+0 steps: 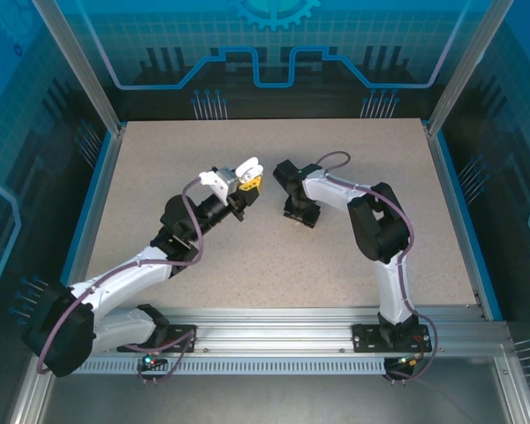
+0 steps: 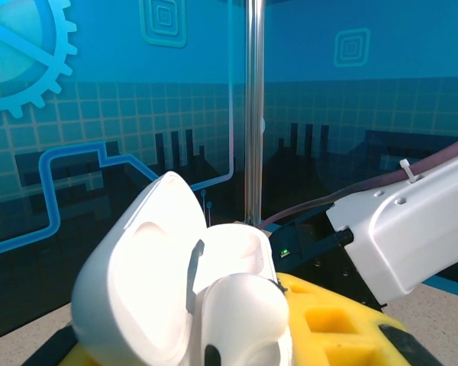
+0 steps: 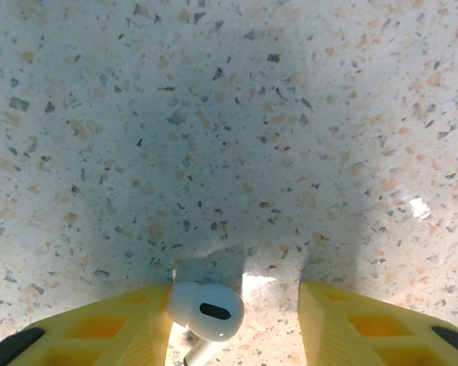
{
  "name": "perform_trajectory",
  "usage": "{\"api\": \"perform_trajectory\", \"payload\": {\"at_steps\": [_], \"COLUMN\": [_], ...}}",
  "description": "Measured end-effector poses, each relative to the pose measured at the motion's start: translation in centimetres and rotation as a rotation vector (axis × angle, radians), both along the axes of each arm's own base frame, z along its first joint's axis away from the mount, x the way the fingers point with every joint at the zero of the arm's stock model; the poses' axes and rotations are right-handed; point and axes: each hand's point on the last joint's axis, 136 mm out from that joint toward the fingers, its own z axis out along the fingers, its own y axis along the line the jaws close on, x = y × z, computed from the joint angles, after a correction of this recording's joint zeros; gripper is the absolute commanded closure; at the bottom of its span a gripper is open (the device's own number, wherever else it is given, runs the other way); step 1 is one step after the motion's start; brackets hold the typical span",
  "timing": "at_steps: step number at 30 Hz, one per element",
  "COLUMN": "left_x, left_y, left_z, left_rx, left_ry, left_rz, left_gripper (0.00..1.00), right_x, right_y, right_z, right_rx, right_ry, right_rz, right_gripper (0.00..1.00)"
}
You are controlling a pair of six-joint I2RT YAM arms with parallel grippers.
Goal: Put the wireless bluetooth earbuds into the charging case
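Speckled tabletop (image 3: 214, 114), glossy and flecked dark and tan, lies under our right gripper (image 3: 237, 296). Its blocky yellow fingers (image 3: 107, 332) are spread apart and clamp nothing. One glossy white earbud (image 3: 206, 311), rounded with a dark oval slot, lies on the table at 6 o'clock in the wrist view, touching the finger at 7 o'clock. Our left gripper (image 1: 248, 181) is clenched on the charging case (image 2: 191, 305), smooth white plastic with its lid swung open toward 10 o'clock. From above, the case sits near the right gripper, at its 10 o'clock. Behind the case we see a metal post (image 2: 253, 107), blue printed panels (image 2: 99, 114) and, at 3 o'clock, the right arm's white shell (image 2: 412, 229).
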Motion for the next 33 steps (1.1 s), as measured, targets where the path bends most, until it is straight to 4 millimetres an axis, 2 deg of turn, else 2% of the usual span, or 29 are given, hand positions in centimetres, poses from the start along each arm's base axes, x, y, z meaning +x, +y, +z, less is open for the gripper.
{"api": "perform_trajectory", "payload": {"at_steps": [6,15,28,33], "left_x": [0.1,0.1,0.1,0.1], "left_y": [-0.1,-0.1,0.0,0.0], "left_z": [-0.3,-0.3,-0.4,-0.4], "left_rx": [0.004,0.005,0.005,0.004], "left_ry": [0.007,0.007,0.008,0.008], "left_rz": [0.000,0.000,0.001,0.001], "left_gripper": [1.00,1.00,1.00,1.00], "right_x": [0.2,0.6,1.3,3.5], "right_y": [-0.2,-0.2,0.6,2.6], "right_z": [0.0,0.0,0.1,0.4], "right_rx": [0.015,0.026,0.024,0.049], "right_ry": [0.003,0.008,0.033,-0.024], "right_rz": [-0.029,0.006,0.423,0.615], "right_gripper": [0.62,0.69,0.72,0.72]}}
